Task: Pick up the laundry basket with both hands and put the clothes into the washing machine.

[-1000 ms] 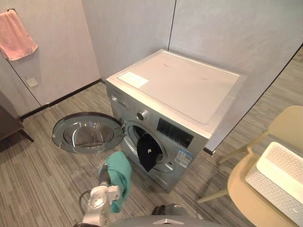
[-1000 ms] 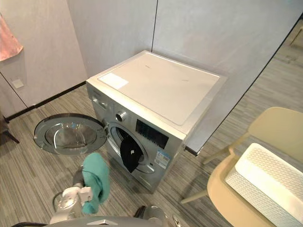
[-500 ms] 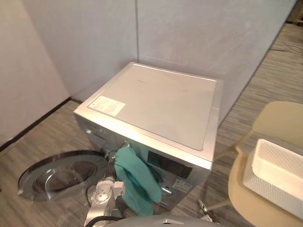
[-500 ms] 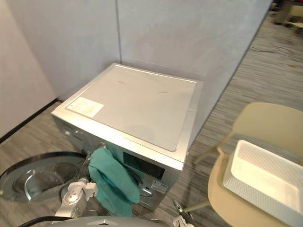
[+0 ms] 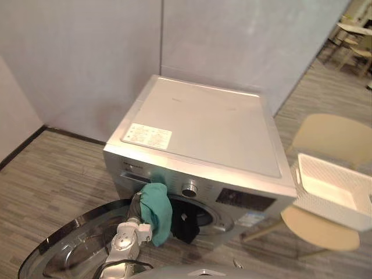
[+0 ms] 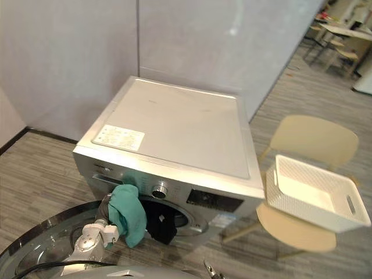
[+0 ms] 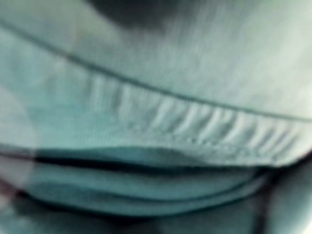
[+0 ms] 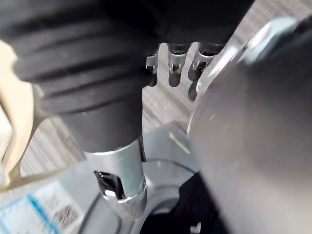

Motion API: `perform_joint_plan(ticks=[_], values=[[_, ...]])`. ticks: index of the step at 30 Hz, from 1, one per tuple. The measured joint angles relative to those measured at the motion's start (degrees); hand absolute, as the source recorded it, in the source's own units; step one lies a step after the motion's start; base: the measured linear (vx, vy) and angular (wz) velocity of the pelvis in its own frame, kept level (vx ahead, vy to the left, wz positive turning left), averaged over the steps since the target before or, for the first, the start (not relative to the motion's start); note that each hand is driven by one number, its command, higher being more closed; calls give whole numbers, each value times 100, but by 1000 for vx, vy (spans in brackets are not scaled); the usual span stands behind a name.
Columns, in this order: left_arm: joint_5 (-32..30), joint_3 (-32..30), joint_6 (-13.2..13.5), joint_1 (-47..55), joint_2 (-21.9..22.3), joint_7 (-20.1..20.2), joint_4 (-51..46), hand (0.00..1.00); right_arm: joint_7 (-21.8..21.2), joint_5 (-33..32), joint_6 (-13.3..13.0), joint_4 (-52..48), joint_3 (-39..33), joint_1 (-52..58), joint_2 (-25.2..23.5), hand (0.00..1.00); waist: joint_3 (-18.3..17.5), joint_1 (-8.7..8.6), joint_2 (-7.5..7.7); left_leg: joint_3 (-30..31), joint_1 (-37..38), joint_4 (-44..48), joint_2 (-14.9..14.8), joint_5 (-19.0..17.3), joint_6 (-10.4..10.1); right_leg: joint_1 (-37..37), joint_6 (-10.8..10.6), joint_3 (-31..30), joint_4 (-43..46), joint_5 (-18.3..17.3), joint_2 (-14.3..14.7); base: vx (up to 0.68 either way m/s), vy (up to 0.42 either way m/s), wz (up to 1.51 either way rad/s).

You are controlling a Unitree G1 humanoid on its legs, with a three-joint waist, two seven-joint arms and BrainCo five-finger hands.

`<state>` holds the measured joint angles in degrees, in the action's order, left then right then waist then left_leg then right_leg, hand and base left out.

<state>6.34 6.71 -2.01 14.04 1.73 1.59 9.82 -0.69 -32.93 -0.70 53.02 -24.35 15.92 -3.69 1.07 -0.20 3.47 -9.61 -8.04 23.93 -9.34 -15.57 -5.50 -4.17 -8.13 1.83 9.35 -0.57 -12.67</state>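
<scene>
A teal cloth (image 5: 156, 212) hangs from my left hand (image 5: 137, 204), just left of the washing machine's (image 5: 203, 125) round drum opening (image 5: 200, 216). The cloth covers the hand, and its folds (image 7: 156, 117) lie right against the left wrist view. A black garment (image 5: 185, 228) hangs out over the drum's lower rim, right of the teal cloth. The white laundry basket (image 6: 314, 195) rests on a beige chair (image 6: 317, 142) to the machine's right, with no cloth showing inside it. My right hand (image 8: 174, 66) hangs low with relaxed fingers and holds nothing.
The machine's round glass door (image 5: 70, 253) lies swung open low at the left. Grey wall panels (image 5: 174, 40) stand close behind the machine. Striped grey floor (image 5: 52, 168) stretches to its left, and more chairs (image 6: 331, 40) stand far back on the right.
The camera has swung round towards the machine's front. The teal cloth still hangs from my left hand, now at the left edge of the drum opening, and the black garment shows beside it again.
</scene>
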Motion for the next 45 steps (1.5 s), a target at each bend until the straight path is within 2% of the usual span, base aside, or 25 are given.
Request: perform_joint_plan(ticks=[2, 4, 5, 6, 7, 8, 9, 10, 11, 12, 13, 15, 17, 19, 22, 24, 27, 32, 37, 41, 45], values=[[-92, 35, 0, -59, -2, 7, 38, 100, 0, 18, 42, 18, -54, 58, 2, 0, 57, -25, 0, -167, -140, 145, -158, -28, -38, -165, 88, -6, -91, 4, 94, -180, -10, -60], [-195, 48, 0, -149, -17, 7, 90, 100, 0, 21, 93, 42, -73, 75, 0, 0, 159, -73, 69, -241, -226, 187, -339, 10, -110, -291, 351, 172, -191, -120, 267, -175, -43, -37], [-202, 54, -1, -149, -17, 7, 111, 100, -4, 56, 92, 52, -85, 73, 0, 0, 187, -63, 39, -236, -218, 113, -401, 52, -131, -307, 580, 270, -253, -255, 330, -138, -54, -46], [-201, 51, -1, -148, -14, 7, 143, 100, -4, 85, 79, 14, -98, 41, 20, 0, 182, -16, 13, -239, -186, -219, -539, 150, -99, -379, 1143, 589, -243, -686, 458, -77, -71, -51], [-199, 30, 13, -176, -13, 5, 146, 100, -3, 85, 67, -4, -43, -9, 52, 0, 207, 21, 17, -310, -202, -261, -650, 184, -123, -573, 1025, 711, 127, -674, 471, -92, -131, -51], [-197, 15, 25, -228, -28, 5, 176, 100, -3, 88, 34, -26, 85, -24, 58, 0, 277, 19, 133, -352, -320, -189, -730, 236, -212, -846, 892, 990, 901, -660, 461, -72, -134, -24], [-195, 17, 32, -238, -53, 4, 190, 100, -4, 89, 43, -23, 221, -27, 68, 0, 324, 37, 253, -361, -356, -108, -721, 258, -259, -820, 911, 1176, 991, -646, 432, -90, -198, -28], [-196, 37, 27, -308, -78, 1, 331, 100, -4, 100, 48, -38, 469, -158, 111, 0, 429, 123, 335, -351, -531, 164, -800, 205, -353, -860, 521, 1447, 970, -748, 388, -56, -139, -23], [-196, 95, 22, -399, -76, -2, 391, 100, -11, 65, -28, -211, 556, -298, 163, 0, 566, 126, 264, -234, -815, 337, -936, 210, -346, -1066, 531, 1486, 1076, -765, 481, -41, -140, -18], [-197, 132, 23, -474, -64, -5, 375, 100, -11, 62, -72, -319, 607, -337, 175, 0, 683, 135, 249, -147, -932, 426, -953, 232, -325, -1205, 514, 1503, 1200, -786, 499, -14, -118, 10], [-197, 210, 23, -799, -11, -22, 351, 100, -7, 4, -176, -620, 685, -639, 257, 0, 1150, 185, 222, 1, -1264, 757, -964, 228, -327, -1560, 405, 1510, 1698, -871, 447, -28, -120, 16], [-197, 205, 23, -1124, 76, -109, 308, 100, -3, -102, -218, -983, 864, -915, 339, 0, 1497, 194, 135, 138, -1775, 1240, -965, 159, -268, -2097, 389, 1463, 2356, -1029, 333, -89, -75, 5], [-196, 126, 24, -1551, 131, -337, 281, 100, -1, -158, -293, -1554, 1231, -1254, 372, 0, 1892, 198, 103, 232, -2384, 1945, -1020, -2, -240, -2807, 470, 1324, 3223, -1279, 182, -106, -18, -13], [-196, 133, 25, -1819, 166, -481, 295, 100, 47, -283, -349, -1951, 1297, -1358, 371, 0, 2125, 189, 66, 396, -2718, 2417, -1065, -177, -243, -3122, 488, 1278, 3694, -1467, 140, -114, -18, -3], [-199, 175, 29, -2376, 181, -659, 361, 100, 104, -551, -452, -2403, 1325, -1390, 367, 0, 2246, 185, 58, 554, -3455, 2982, -1122, -502, -300, -3859, 471, 1163, 4355, -1776, 78, -125, -19, -1], [-199, 161, 35, -2833, 170, -894, 532, 100, 208, -657, -560, -2662, 1347, -1397, 376, 0, 2398, 170, 50, 617, -3909, 3350, -1132, -621, -234, -4327, 480, 1051, 4691, -1850, 50, -171, -2, -13], [-197, 63, 35, -3254, 166, -1202, 690, 100, 265, -834, -692, -2856, 1286, -1404, 450, 0, 2468, 139, 53, 669, -4536, 3775, -1156, -727, -224, -4997, 484, 905, 5056, -1861, 39, -168, 7, -19], [-156, -222, 60, -3668, 153, -1609, 719, 100, 351, -836, -770, -2827, 1181, -1401, 537, 0, 2606, 47, 48, 790, -5398, 4295, -1197, -782, -196, -5803, 487, 798, 5441, -1855, 39, -82, 3, -12], [66, -284, 94, -3813, 156, -1641, 778, 100, 475, -1001, -862, -2978, 990, -1472, 545, 0, 2829, 30, 53, 824, -6031, 4660, -1200, -834, -127, -6459, 484, 678, 5783, -1857, -2, -52, -17, -7], [491, -329, 132, -3801, 160, -1844, 940, 100, 504, -1051, -927, -2988, 965, -1490, 671, 0, 2888, 46, 49, 871, -6399, 4782, -1192, -832, -128, -6831, 486, 663, 5922, -1856, -8, -51, -40, -4], [542, -206, 203, -3801, 166, -1876, 1010, 100, 522, -1176, -966, -2931, 969, -1498, 709, 0, 2901, 27, 50, 956, -6712, 4900, -1175, -829, -134, -7112, 485, 657, 6036, -1857, -17, -42, -23, -2]])
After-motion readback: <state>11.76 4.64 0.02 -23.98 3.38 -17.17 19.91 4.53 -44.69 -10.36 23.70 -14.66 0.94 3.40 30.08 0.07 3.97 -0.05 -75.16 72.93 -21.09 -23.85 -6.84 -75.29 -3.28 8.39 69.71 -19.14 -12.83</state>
